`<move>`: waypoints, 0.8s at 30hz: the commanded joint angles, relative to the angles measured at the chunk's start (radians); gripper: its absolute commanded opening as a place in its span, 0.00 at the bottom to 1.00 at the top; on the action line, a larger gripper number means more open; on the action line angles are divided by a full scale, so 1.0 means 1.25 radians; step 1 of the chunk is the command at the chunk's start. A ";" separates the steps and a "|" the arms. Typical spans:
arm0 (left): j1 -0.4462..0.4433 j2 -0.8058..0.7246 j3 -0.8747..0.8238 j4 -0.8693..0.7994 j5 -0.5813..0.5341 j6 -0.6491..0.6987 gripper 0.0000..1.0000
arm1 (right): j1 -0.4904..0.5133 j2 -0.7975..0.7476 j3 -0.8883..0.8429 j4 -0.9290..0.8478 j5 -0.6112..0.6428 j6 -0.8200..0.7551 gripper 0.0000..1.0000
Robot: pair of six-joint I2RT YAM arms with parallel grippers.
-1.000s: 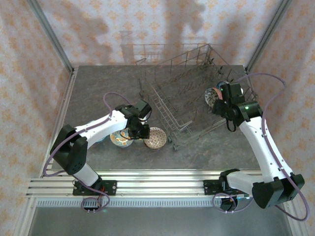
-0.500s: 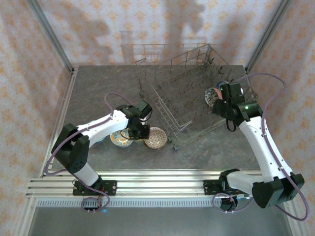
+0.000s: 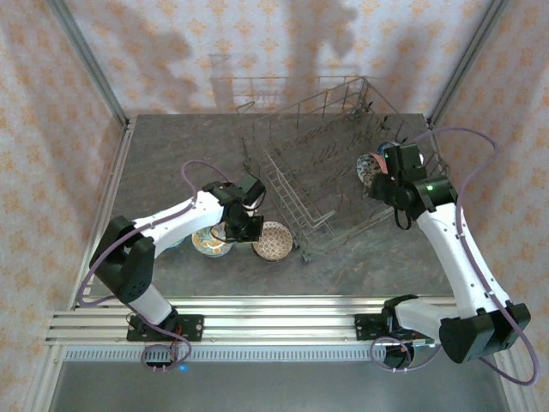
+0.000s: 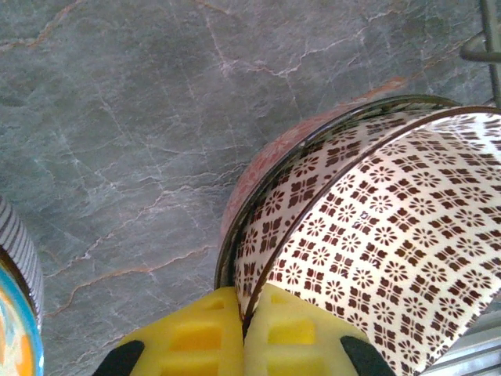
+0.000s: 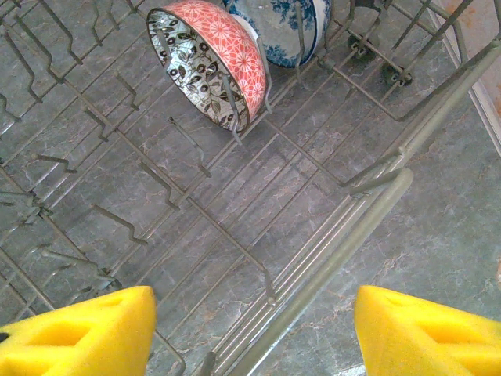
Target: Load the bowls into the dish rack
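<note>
At your left the orange-teal bowl [image 3: 210, 243] sat on the worktop [image 3: 163, 154]. Just beside it, your left hand [image 4: 244, 317] was pinched on the rim of the brown-pink bowl [image 4: 376, 235], near the dish rack [image 3: 330, 163]. Inside it two bowls stood on edge between tines — the pink bowl [image 5: 215, 59] and the blue-white bowl [image 5: 286, 27] — below your right hand [image 5: 254, 333], fingers spread wide.
</note>
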 commanded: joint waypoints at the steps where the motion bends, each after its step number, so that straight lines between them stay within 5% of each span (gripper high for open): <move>1: -0.009 -0.057 0.043 0.005 0.007 0.014 0.02 | 0.004 0.003 0.019 -0.006 0.008 0.002 0.67; 13: -0.005 -0.154 0.052 -0.027 -0.039 0.042 0.01 | 0.004 0.006 0.051 -0.024 -0.028 -0.009 0.68; 24: 0.076 -0.276 0.058 -0.063 -0.070 0.078 0.00 | 0.027 0.021 0.092 -0.032 -0.121 -0.029 0.62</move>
